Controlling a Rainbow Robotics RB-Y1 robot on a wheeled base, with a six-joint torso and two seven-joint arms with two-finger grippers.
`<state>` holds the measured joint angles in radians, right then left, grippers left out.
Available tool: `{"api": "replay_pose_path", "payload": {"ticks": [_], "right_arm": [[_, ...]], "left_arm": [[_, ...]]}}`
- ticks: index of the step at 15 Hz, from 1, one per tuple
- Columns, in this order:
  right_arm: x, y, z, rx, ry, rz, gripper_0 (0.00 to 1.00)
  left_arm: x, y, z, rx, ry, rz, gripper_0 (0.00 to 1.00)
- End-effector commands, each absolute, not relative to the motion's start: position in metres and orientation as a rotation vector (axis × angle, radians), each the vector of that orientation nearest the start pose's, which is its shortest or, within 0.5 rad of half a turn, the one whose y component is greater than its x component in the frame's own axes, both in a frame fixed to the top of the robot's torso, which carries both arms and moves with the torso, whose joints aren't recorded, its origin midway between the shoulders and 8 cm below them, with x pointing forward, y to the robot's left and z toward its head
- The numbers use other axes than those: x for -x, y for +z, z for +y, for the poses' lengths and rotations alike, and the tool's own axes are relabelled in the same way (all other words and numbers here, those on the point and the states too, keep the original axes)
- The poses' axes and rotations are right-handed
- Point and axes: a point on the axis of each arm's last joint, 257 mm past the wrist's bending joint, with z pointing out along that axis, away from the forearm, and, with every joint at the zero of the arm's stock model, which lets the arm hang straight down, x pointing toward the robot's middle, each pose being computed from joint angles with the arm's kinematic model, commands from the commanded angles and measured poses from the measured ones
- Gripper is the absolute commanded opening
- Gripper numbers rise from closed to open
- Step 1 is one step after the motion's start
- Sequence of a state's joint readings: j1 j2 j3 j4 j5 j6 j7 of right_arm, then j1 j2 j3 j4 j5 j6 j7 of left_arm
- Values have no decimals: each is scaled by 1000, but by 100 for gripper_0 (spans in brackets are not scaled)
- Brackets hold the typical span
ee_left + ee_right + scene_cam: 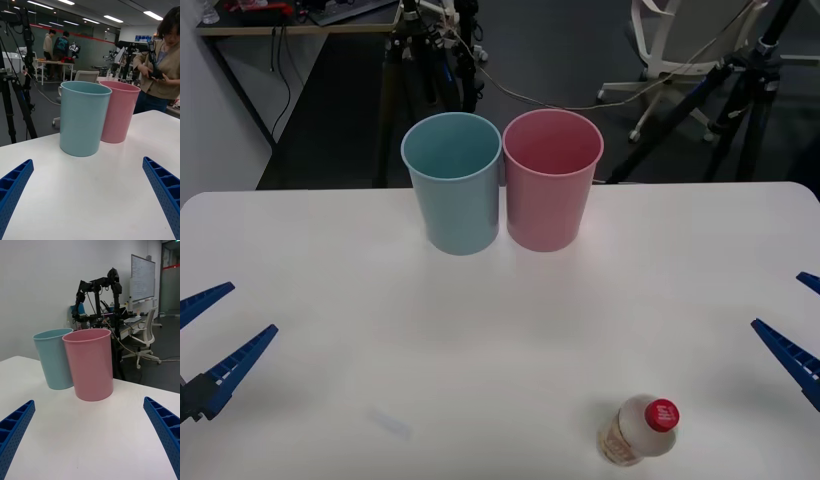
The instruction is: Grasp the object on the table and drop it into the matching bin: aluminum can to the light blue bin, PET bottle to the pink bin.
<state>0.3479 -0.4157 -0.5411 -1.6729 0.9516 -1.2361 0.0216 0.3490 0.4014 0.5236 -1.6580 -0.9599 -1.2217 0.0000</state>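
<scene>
The PET bottle (639,430) stands upright on the white table (330,260), down at about five o'clock in the front view, its red cap (663,414) on top, well apart from both bins. The pink bin (551,180) and the light blue bin (453,183) stand upright at twelve o'clock, rims touching or very nearly so, pink on the robot's right. The right pincer (792,325) hovers at the three o'clock edge with its blue fingers spread wide and nothing between them; the left pincer (208,335) waits at nine o'clock, equally spread and empty. The bottle sits nearer the right arm, so that arm looks the sensible one for the grasp. To do it well, I would bring the right pincer to the bottle's body rather than the cap, turn the fingers to straddle it across its long axis, and close gently, since a standing bottle will likely tip over if nudged from one side first.
</scene>
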Motion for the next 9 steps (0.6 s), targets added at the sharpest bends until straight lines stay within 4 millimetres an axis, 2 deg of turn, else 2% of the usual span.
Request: {"api": "replay_pose_path", "payload": {"ticks": [1,6,9], "right_arm": [[-328,-167,-329,561,536,1433,100],[-307,-180,-328,723,464,1390,100],[-286,-193,-332,830,467,1363,100]], "left_arm": [[-342,-169,330,-465,-567,1441,100],[-342,-169,330,-465,-567,1441,100],[-342,-169,330,-465,-567,1441,100]]}}
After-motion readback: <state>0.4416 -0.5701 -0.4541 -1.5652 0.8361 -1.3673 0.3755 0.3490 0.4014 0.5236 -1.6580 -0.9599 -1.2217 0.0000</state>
